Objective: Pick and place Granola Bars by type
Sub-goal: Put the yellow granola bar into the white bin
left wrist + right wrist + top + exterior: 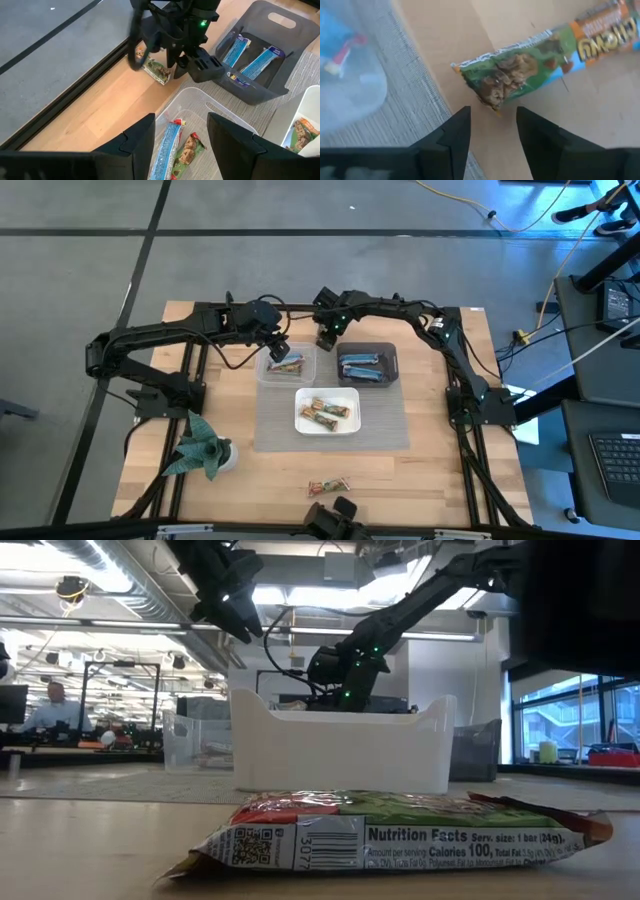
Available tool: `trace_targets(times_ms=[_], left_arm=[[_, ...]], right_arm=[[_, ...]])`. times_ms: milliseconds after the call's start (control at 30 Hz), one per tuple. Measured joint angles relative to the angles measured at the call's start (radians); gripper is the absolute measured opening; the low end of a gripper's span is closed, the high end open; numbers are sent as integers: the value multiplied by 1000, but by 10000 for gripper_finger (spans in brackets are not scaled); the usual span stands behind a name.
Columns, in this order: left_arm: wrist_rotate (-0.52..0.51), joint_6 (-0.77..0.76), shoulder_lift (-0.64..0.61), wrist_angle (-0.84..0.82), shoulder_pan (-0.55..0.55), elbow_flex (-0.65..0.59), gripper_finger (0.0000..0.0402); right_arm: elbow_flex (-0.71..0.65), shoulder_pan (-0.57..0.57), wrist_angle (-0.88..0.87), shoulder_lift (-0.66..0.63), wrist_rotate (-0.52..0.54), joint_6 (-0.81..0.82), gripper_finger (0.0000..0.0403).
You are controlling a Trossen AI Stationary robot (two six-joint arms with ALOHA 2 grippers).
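Note:
A green and tan granola bar lies flat on the bare wood near the table's far edge, between the clear tub and the grey tub. My right gripper points steeply down over one end of it, open, with a fingertip on either side of that end. My left gripper hangs open above the clear tub, which holds a blue bar and a tan and green bar. The grey tub holds blue bars. The white tub holds tan bars. My right gripper comes at the bar's end from above, slanting, its fingers astride that end. The bar lies flat on the wood. Whether the fingertips touch the wrapper, I cannot tell.
The tubs stand on a grey mat. One more tan and green bar lies near the table's front edge, filling the foreground of the low view. A green paper plant figure stands at the front left. A person sits in the room behind.

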Motion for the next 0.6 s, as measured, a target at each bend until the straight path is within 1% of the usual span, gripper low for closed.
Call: trace_targets(times_ms=[100,200,333,433,533,600], left_arm=[[0,0,0,0,0,0,171],[0,0,0,0,0,0,172],[0,-6,0,0,0,0,173],[0,-21,0,0,0,0,171],[0,-26,0,0,0,0,172],[0,-26,0,0,0,0,173]], right_arm=[[0,0,-3,0,-17,107,162],[0,1,4,0,-31,166,162],[0,-4,5,0,-39,177,162],[3,-11,14,0,-60,223,162],[4,-14,22,0,-66,223,162],[4,-16,19,0,-71,194,162]])
